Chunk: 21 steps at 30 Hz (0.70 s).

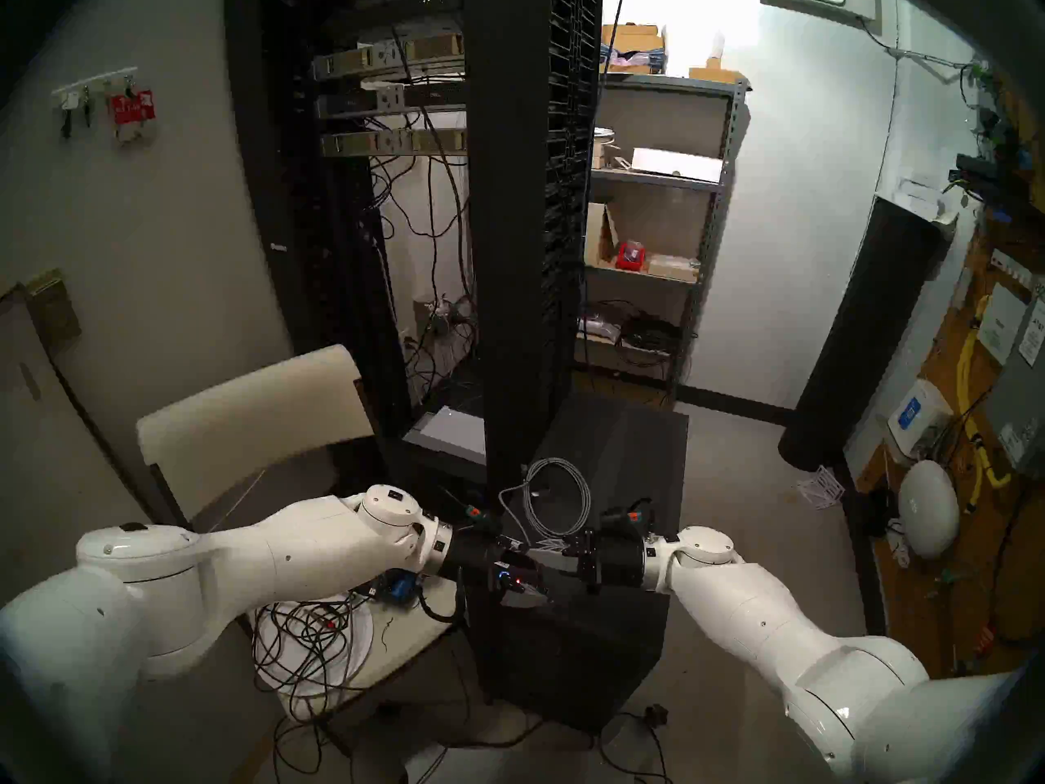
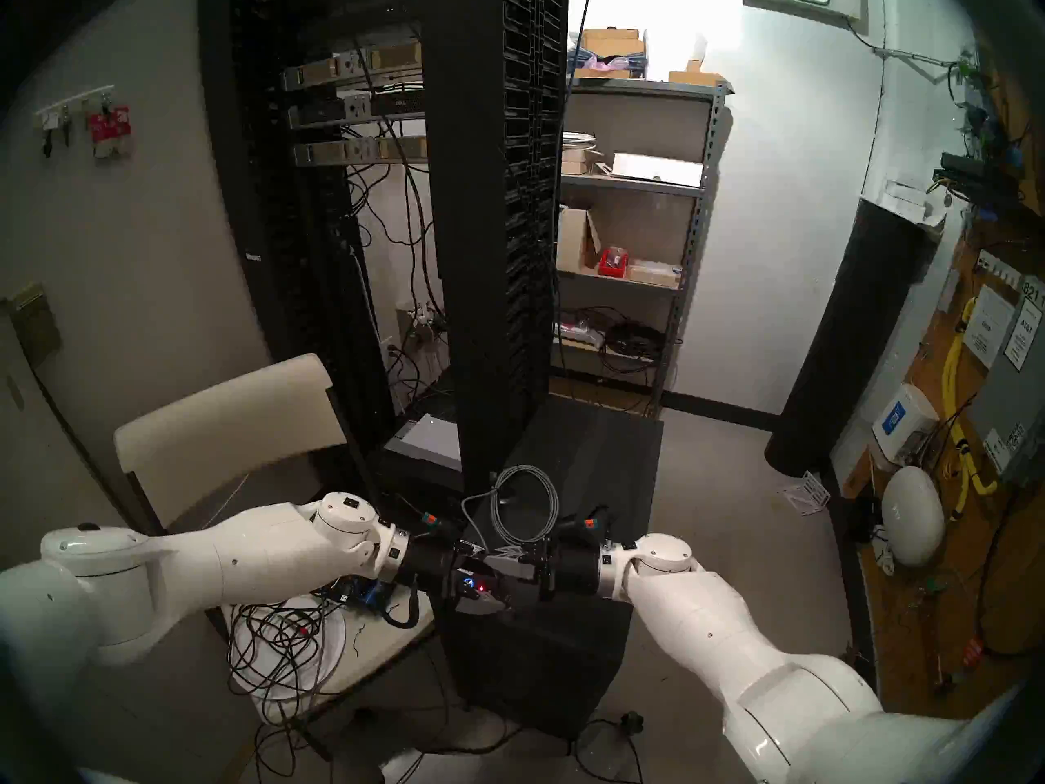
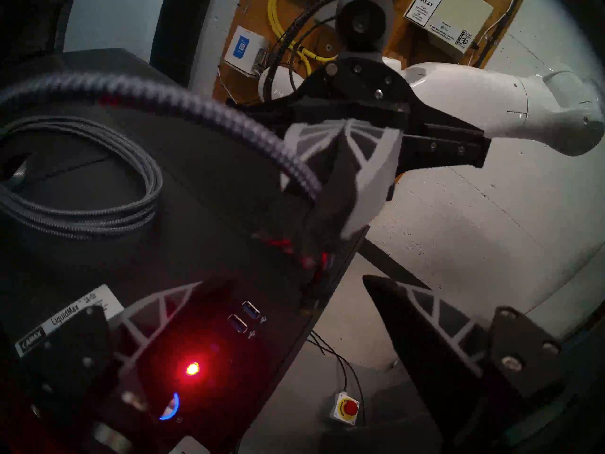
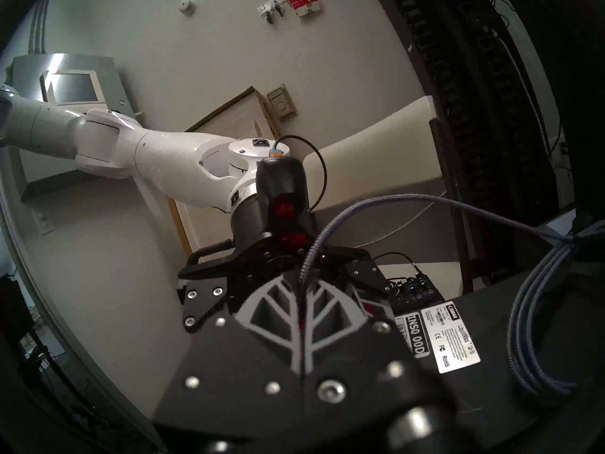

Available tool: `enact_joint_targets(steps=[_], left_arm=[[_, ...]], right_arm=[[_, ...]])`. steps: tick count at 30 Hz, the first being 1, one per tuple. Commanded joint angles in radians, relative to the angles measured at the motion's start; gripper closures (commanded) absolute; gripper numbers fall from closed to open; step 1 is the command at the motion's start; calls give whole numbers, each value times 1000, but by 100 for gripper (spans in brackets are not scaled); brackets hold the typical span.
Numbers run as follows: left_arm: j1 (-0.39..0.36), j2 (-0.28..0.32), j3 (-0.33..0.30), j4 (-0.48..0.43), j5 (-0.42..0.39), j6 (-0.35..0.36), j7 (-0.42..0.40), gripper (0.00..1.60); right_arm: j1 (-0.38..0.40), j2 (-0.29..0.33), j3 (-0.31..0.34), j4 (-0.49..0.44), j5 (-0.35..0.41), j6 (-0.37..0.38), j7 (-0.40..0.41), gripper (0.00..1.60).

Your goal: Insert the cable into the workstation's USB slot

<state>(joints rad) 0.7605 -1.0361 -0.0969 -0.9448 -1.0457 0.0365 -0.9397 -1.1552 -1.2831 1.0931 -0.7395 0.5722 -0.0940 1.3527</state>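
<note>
Looking at how things sit, the plugging part isn't done yet. The right tool (image 3: 340, 188) has its fingers pressed together on the grey braided cable (image 3: 203, 116) right near its plug end, with the dark plug poking out below the fingertips, though it's blurry there. The left tool (image 3: 288, 315) has its fingers spread wide and isn't holding anything; it hangs just above the front edge of the workstation (image 3: 212, 214).

So the grab is sorted and what's left, I'd say, is lining up and pushing in. The two blue USB slots (image 3: 244, 317) on the workstation's top panel both look empty, sitting between the left tool's fingers near the red LED (image 3: 192, 368). The plug hangs above and a bit away from them, not touching.

Rest of the cable lies coiled on top of the workstation, further back, with a loose arc running up to the right tool.
</note>
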Motion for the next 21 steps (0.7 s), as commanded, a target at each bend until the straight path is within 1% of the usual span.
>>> enact_joint_targets(steps=[1,2,4,5,6,7,9,13,17,20,21], left_arm=[[6,27,-26,-43,-44,27,10,13],[7,30,-27,-45,-44,27,11,34],[11,32,-27,-43,-50,35,11,52],[11,32,-27,-43,-50,35,11,52],[13,31,-26,-37,-54,42,8,58],[15,29,-26,-32,-53,38,7,73],[19,25,-22,-23,-51,38,6,81],[26,22,-17,-19,-54,46,3,81],[33,31,-21,-40,-60,45,5,78],[35,37,-28,-55,-69,48,7,59],[34,41,-32,-63,-71,49,8,56]], right_arm=[[-2,2,4,-45,3,-1,0,160],[-2,2,4,-46,3,-1,0,160],[-3,2,5,-47,2,-2,-2,160],[-3,2,5,-47,2,-2,-2,160],[-3,2,6,-47,2,-3,-3,160],[-4,3,6,-48,2,-3,-4,160],[-4,4,7,-51,2,-1,-4,160],[-2,3,8,-50,1,-1,1,160],[3,-2,7,-38,-3,-5,4,160],[5,-3,8,-35,-4,-4,5,160],[5,-4,8,-34,-4,-3,7,160]])
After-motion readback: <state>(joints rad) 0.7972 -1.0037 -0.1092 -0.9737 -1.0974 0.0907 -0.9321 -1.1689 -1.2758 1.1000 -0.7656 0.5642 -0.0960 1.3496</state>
